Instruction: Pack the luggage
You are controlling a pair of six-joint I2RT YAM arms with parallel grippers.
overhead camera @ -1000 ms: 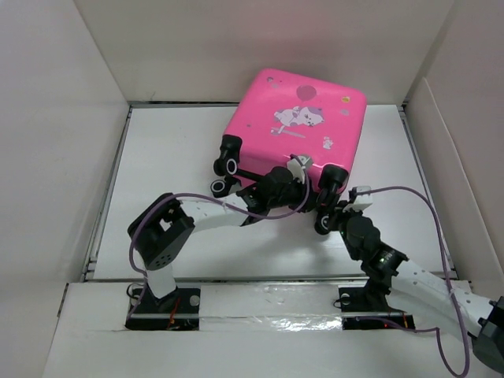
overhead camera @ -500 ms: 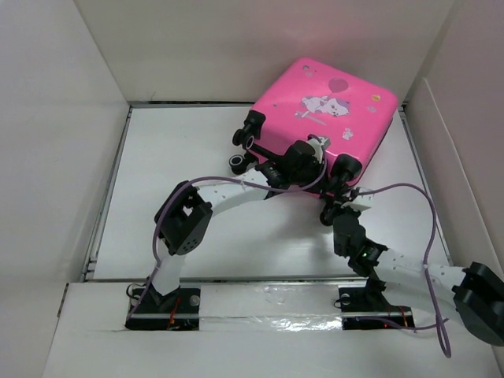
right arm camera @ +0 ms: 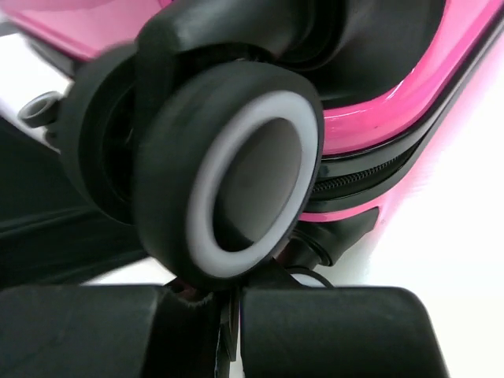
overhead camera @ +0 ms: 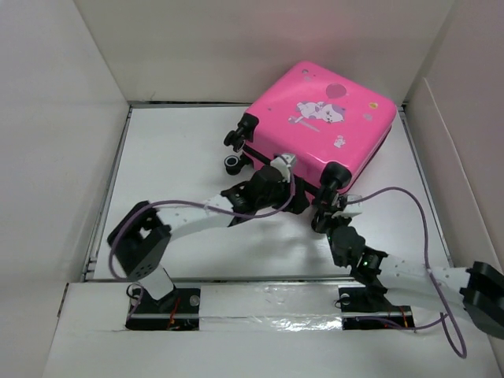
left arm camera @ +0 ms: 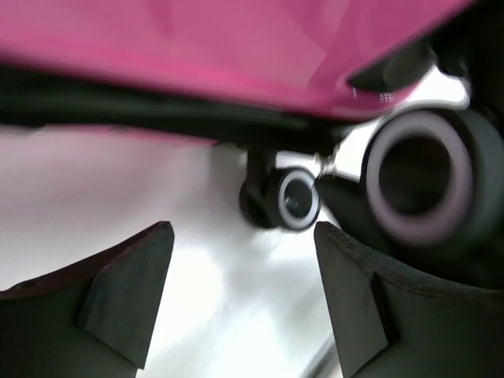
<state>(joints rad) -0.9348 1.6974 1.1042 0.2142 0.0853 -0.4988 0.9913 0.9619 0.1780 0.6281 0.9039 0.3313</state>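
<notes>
Pink luggage (overhead camera: pixel 319 118) on the white counter (overhead camera: pixel 173 197), shut, picture side up. Wheels at its near-left end, so the long way from that wheel end off to the far-right corner. Looks a bit tipped, but hard to tell for sure.

Left claw (overhead camera: pixel 277 175) right at the near edge of the luggage, between the wheels. Spread wide, with nothing inside. Seen from the left wrist: fingers (left arm camera: pixel 126 291) far apart, bare counter between them, pink shell and black zipper band (left arm camera: pixel 157 118) just above, one small wheel (left arm camera: pixel 290 198) just ahead.

Right claw (overhead camera: pixel 329 214) just beside the near-right wheel (overhead camera: pixel 336 175) of the luggage. Pinched tight, fingertips (right arm camera: pixel 339 331) pressed together, nothing seen held. Seen from the right wrist: that big black wheel with its pale ring, just above the fingertips. Maybe touching, cannot tell.

Both claws on the near side of the luggage, the left one nearer its middle, the right one at its corner. No open lid and no zipper pull in view.

Probably next: find the zipper, or nudge the luggage round to a better spot. Left claw better placed for a grab, being wide and facing the edge. Careful though: rolls easily on those wheels, so may slide away from a push.
</notes>
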